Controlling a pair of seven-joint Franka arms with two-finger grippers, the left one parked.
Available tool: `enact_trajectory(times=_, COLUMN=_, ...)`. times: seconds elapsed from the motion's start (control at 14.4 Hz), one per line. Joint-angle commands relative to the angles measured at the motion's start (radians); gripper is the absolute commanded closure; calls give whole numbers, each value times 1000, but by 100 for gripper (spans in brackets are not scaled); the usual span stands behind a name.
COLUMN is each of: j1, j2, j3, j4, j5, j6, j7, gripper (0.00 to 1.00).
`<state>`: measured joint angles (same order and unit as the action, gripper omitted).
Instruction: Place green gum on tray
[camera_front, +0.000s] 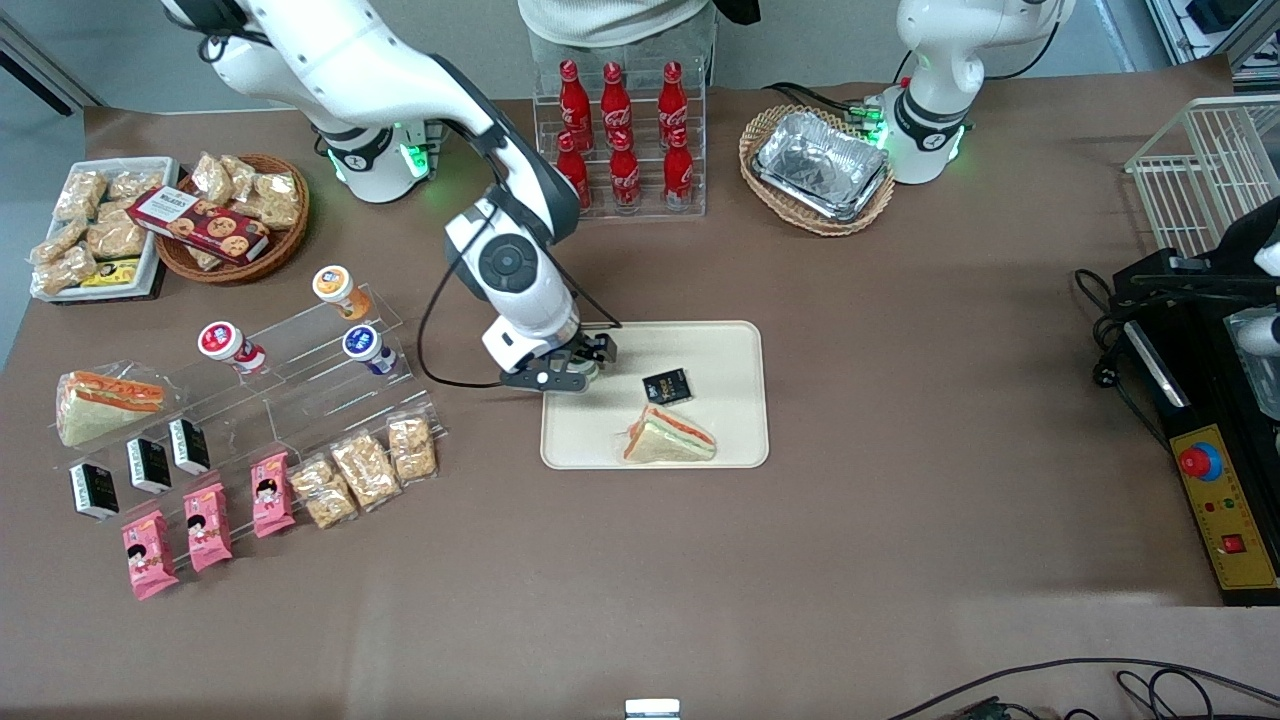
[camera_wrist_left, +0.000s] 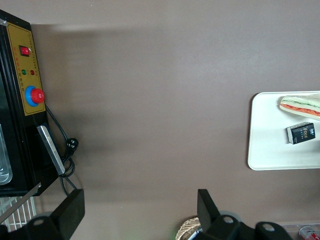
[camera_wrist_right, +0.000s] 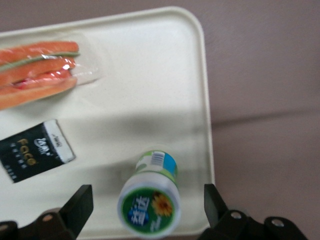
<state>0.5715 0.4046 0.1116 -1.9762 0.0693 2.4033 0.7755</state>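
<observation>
green gum (camera_wrist_right: 150, 201) stands on tray (camera_wrist_right: 150, 90), end effector (camera_wrist_right: 147, 210) spread wide above.

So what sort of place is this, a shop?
Probably a robotics lab staged as a snack shop: cola bottles on a rack, the open gripper above the green gum on the tray.

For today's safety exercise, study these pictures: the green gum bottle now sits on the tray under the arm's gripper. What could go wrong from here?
1. The green gum bottle stands close to the tray rim; a nudge might tip it off the tray.
2. The gripper is open with a finger either side of the bottle; a sideways withdrawal could knock it over.
3. A toppled bottle might roll toward the black packet or sandwich.
</observation>
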Motion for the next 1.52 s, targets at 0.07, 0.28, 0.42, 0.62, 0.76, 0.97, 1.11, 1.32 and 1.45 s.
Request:
enact_trajectory(times=0.07, j1=-117, j2=-306, j3=-1, j4=-6, j5=1, j6=-295, j7=-140, gripper=1)
enact_trajectory(times=0.28, j1=-289, j2=-423, j3=-1, j4=46, j5=1, j6=-481, j7=-350, gripper=1)
enact_trajectory(times=0.42, j1=-440, j2=-458, j3=-1, j4=101, j5=1, j6=-577, j7=-531, gripper=1)
enact_trajectory(times=0.62, j1=-635, j2=-458, j3=-1, j4=195, j5=1, j6=-642, j7=-776, gripper=0)
enact_trajectory(times=0.76, j1=-700, j2=-457, j3=-1, j4=279, j5=0, j6=-725, j7=-846, gripper=0)
enact_trajectory(times=0.97, j1=-728, j2=-440, j3=-3, j4=434, j5=-48, j6=-880, j7=-855, gripper=0)
enact_trajectory(times=1.11, j1=-731, j2=-443, j3=-18, j4=461, j5=-56, j6=-892, j7=-855, gripper=0)
enact_trajectory(times=1.32, j1=-728, j2=-449, j3=-26, j4=461, j5=-49, j6=-892, j7=-854, gripper=0)
enact_trajectory(times=1.45, j1=-726, j2=-478, j3=-24, j4=455, j5=-43, j6=-915, j7=-843, gripper=0)
